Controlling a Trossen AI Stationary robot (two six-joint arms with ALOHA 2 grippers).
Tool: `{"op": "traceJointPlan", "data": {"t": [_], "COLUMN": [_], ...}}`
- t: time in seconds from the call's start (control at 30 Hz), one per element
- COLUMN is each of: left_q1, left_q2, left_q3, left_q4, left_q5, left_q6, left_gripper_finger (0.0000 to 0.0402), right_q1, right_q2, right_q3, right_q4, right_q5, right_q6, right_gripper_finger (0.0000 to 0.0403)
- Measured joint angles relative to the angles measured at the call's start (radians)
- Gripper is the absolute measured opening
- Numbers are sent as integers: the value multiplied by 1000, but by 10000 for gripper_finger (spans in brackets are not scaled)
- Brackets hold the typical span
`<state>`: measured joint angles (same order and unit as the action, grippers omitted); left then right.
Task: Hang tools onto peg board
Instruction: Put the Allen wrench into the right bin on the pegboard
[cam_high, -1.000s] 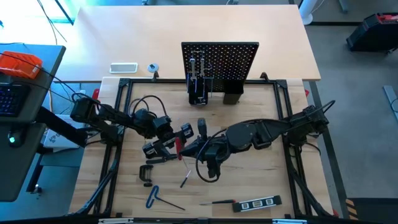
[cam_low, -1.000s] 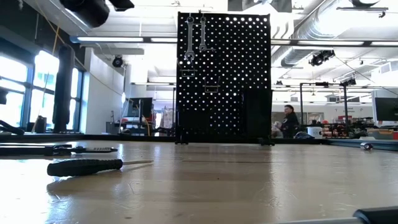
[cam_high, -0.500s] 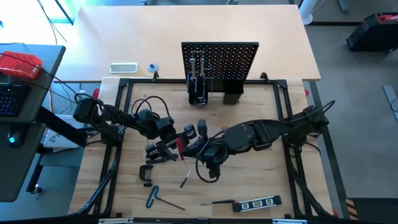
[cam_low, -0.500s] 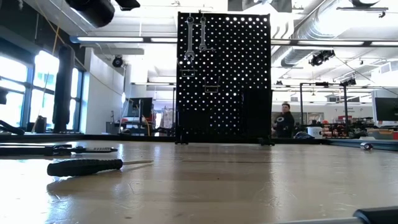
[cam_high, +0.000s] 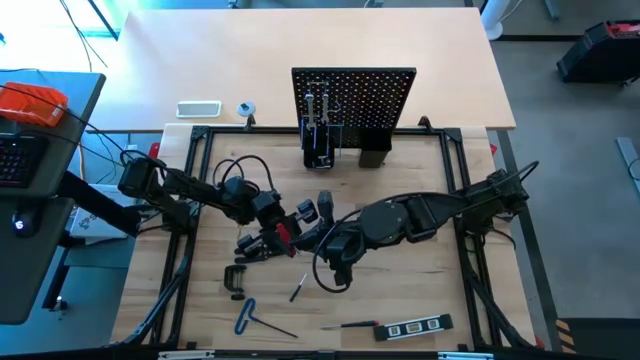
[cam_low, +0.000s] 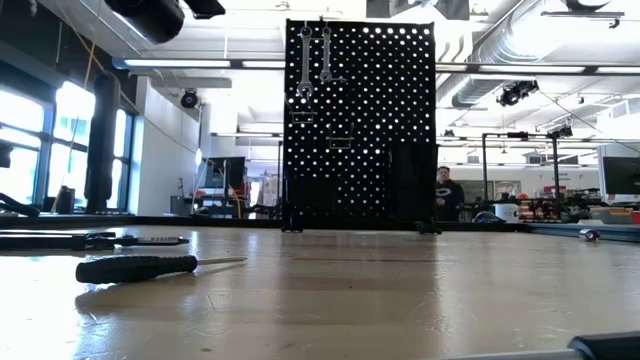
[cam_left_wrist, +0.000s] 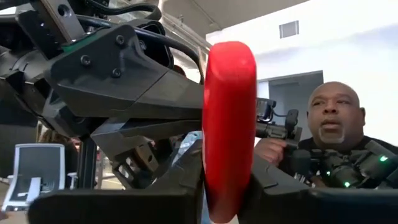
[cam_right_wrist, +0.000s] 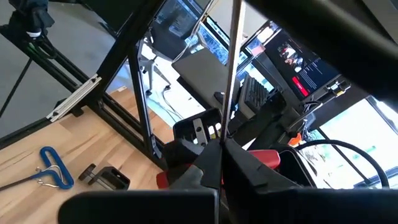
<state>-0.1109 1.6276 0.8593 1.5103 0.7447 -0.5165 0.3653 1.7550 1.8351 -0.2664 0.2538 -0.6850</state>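
From above, the left hand (cam_high: 279, 234) pinches a red-handled screwdriver (cam_high: 284, 236) mid-surface; the right hand (cam_high: 308, 238), pressed together, holds its shaft. The peg board (cam_high: 354, 95) stands well apart.

The low view shows wrenches (cam_low: 314, 55) hanging and a black screwdriver (cam_low: 140, 267) lying.

The left wrist shows a person (cam_left_wrist: 336, 146) behind.

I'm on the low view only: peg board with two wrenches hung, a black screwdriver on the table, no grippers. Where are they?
Observer: Mid-table in the high view, in front of the peg board. The left gripper and right gripper sit close together.
Operator: Holding anything?
Observer: The right gripper is shut on the thin metal shaft of a red-handled tool.
Operator: And the left?
Observer: It grips that tool's red handle, one finger on each side.
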Motion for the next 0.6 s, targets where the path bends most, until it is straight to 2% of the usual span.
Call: {"op": "traceJointPlan", "data": {"t": [0.43,0.6], "left_q1": [3,15], "left_q2": [2,-3], "left_q3": [0,1], "left_q4": [-36,-69], "left_q5": [38,101], "left_q6": [25,28], "left_gripper_finger": [40,40], "right_q1": [6,1], "right_q2": [0,2], "right_q3": [1,-1], "right_q4": [-81,-203], "right_q5": [27,106], "right_q6": [72,166], "right_gripper_finger": [0,1]}}
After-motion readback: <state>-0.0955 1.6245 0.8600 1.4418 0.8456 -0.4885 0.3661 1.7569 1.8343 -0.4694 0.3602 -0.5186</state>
